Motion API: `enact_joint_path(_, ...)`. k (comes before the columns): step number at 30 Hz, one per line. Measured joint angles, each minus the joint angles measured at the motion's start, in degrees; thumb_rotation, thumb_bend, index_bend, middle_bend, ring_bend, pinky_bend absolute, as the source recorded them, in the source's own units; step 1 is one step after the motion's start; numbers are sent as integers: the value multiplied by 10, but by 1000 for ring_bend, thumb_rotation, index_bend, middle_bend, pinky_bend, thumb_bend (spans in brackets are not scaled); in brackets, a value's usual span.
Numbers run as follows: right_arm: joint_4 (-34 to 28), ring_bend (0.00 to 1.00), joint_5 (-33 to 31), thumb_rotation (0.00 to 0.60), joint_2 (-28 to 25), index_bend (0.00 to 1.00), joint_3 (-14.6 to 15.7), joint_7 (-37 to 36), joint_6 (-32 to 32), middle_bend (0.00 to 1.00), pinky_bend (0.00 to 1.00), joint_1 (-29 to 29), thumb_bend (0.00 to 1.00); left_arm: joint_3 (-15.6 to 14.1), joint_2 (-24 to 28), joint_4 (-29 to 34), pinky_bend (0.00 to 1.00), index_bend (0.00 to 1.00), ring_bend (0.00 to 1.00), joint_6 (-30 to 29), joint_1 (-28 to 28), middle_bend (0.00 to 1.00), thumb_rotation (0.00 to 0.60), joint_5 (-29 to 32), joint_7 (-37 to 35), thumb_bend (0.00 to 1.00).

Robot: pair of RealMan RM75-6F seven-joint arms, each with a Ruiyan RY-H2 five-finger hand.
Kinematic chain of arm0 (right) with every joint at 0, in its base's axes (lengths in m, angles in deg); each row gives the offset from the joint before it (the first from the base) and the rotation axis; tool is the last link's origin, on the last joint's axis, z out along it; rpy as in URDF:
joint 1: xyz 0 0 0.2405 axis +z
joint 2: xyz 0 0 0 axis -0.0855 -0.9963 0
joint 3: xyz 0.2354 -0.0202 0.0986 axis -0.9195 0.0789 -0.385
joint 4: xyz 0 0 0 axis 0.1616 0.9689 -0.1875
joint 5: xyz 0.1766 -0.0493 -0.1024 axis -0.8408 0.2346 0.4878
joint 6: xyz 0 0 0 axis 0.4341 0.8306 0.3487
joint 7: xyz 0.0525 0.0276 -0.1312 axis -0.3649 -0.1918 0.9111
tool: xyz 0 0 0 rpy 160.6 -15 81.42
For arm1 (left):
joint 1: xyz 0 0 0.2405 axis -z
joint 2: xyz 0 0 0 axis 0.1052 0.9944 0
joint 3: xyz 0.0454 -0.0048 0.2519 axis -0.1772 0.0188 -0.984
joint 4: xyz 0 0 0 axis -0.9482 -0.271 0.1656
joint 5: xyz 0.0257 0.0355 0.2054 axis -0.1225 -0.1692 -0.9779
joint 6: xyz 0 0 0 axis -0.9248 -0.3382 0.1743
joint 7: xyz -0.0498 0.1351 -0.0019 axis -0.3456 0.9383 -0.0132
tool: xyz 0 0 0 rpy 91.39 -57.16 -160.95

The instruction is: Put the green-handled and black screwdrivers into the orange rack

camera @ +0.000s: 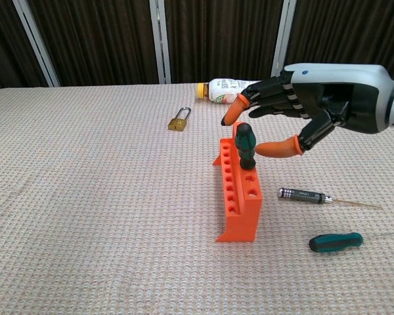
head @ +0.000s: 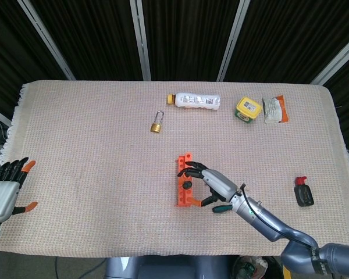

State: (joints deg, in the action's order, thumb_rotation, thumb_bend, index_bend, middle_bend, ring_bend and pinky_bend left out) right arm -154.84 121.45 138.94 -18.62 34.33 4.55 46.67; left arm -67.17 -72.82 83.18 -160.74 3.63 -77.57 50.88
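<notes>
Green-handled screwdriver [camera: 244, 144] upright in ridged orange rack [camera: 240, 194], right hand [camera: 302, 108] spread above, gripping nothing.

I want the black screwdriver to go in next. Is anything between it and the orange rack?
Nothing visible. The black screwdriver lies on bare cloth beside the orange rack, with only empty mat between them. The right hand hovers above, holding nothing.
</notes>
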Motion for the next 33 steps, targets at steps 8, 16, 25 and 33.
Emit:
enact_joint_path(8, 3, 10, -35, 600, -22, 345, -19, 12, 2, 214, 0, 1, 279, 0, 0, -4, 0, 74, 0, -2, -2, 0, 600, -1, -6, 88)
enact_joint_path(16, 18, 10, -81, 600, -69, 346, -29, 56, -17, 213, 0, 2, 280, 0, 0, -5, 0, 74, 0, -3, -1, 0, 600, -3, -8, 89)
enact_joint_path(25, 58, 7, -145, 600, -76, 400, -12, 196, -45, 213, 0, 5, 280, -1, 1, 0, 0, 74, 0, -3, 0, 0, 600, -5, -3, 89)
enact_joint_path(33, 81, 0, -166, 600, -59, 436, 21, 292, -66, 213, 0, 5, 277, 0, 4, 12, 0, 74, 0, -1, 3, 0, 600, -5, 10, 88)
